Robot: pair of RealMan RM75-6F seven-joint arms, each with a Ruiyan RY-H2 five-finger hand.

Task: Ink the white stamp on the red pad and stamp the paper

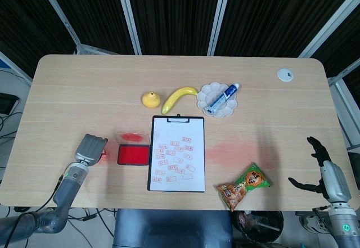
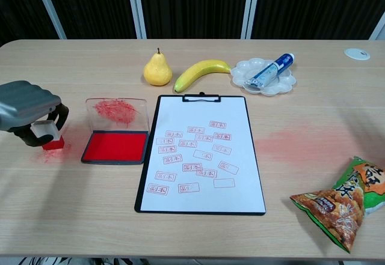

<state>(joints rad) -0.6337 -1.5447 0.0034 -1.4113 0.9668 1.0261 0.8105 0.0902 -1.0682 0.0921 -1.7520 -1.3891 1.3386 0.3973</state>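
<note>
Left hand (image 2: 27, 112): curled around the white stamp (image 2: 47, 134), left of the red pad (image 2: 115, 146).
Right hand (image 1: 325, 172): spread, empty.

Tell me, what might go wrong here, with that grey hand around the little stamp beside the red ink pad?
The left hand is wrapped around the white stamp, which stands on the table left of the red pad. Its hold looks loose, so the stamp could tip or slip when lifted. The pad's clear lid lies open behind it; a careless approach could knock it. The paper is already crowded with prints, so a new one may overlap.
</note>
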